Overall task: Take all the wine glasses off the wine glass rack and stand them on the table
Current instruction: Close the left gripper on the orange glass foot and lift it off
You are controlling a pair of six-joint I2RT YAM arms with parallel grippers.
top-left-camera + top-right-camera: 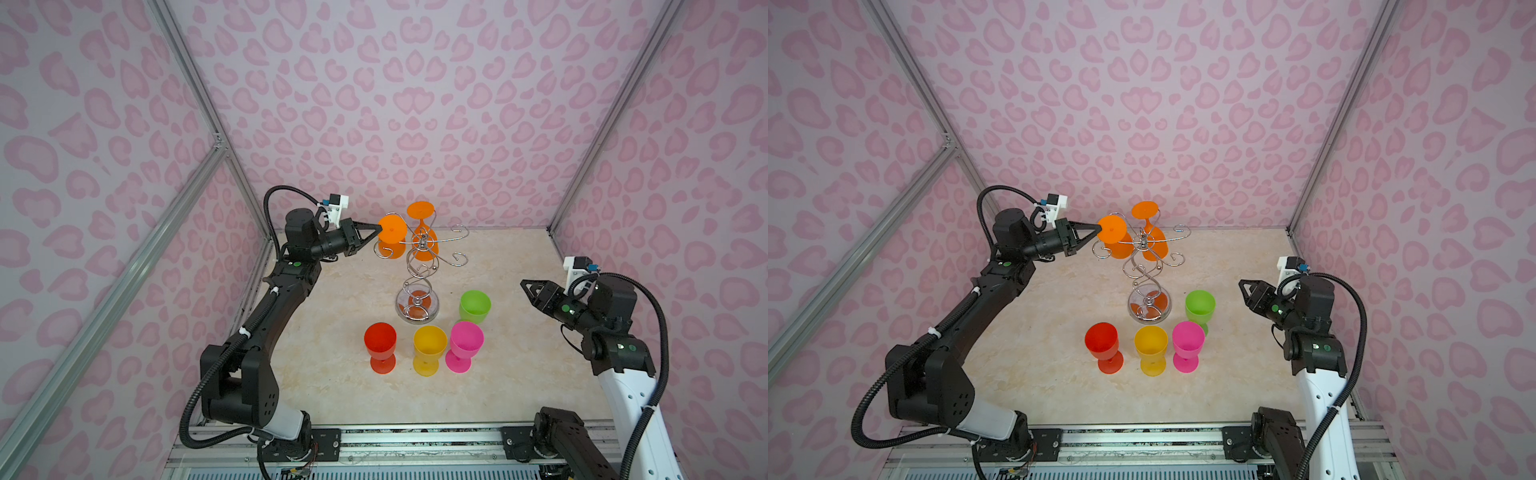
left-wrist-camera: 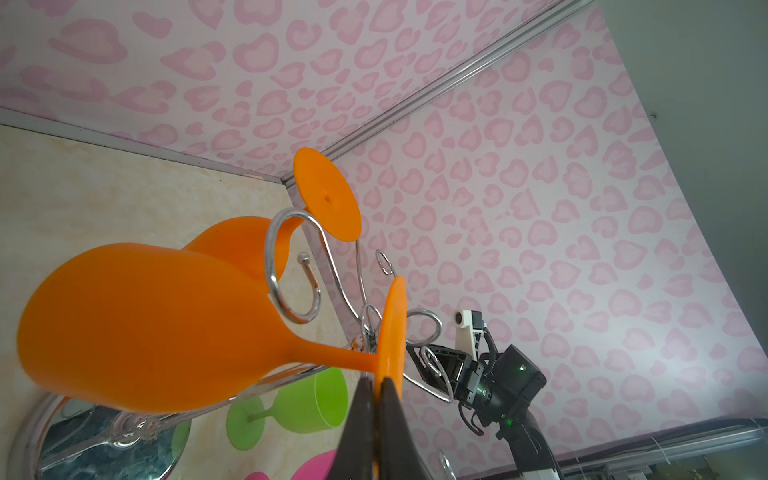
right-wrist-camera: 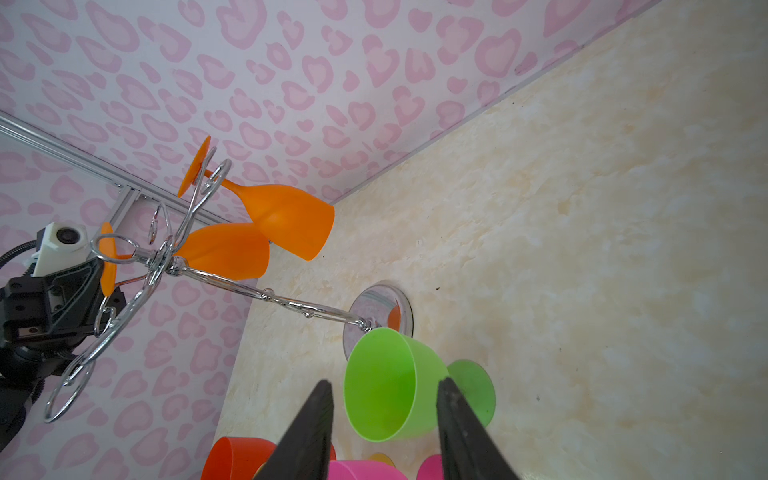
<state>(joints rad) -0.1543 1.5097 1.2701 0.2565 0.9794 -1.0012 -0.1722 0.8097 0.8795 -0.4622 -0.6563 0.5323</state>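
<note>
Left claw: the left gripper was clamped on the thin rim of the foot of the near orange wine glass. Its fingers pinched the disc edge-on, the foot being the part that faced that arm.
Held glass: it hung upside down on the wine glass rack, bowl low and foot above the wire. It could probably leave only by sliding outward along its arm, and a grip on the foot suited that pull.
Hook: which curl carried the stem could not be told, because wires crossed in front of it in the left wrist view.
Neighbour: a second orange glass hung just beside it, nearer the back wall. Whether the two bowls touched was unclear, and a careless pull might have knocked it.
Rack footing: the rack stood upright on its round base on the tabletop with nothing bracing it, so a sideways tug might have tipped it.
Standing glasses: the red glass, yellow glass and pink glass stood upright in a row in front of the base. The green glass stood just beside the base.
Right claw: the right gripper hung part-open and empty, well apart from the rack and aimed towards the green glass, seemingly waiting.
Progress: the glass was gripped but not yet off.
</note>
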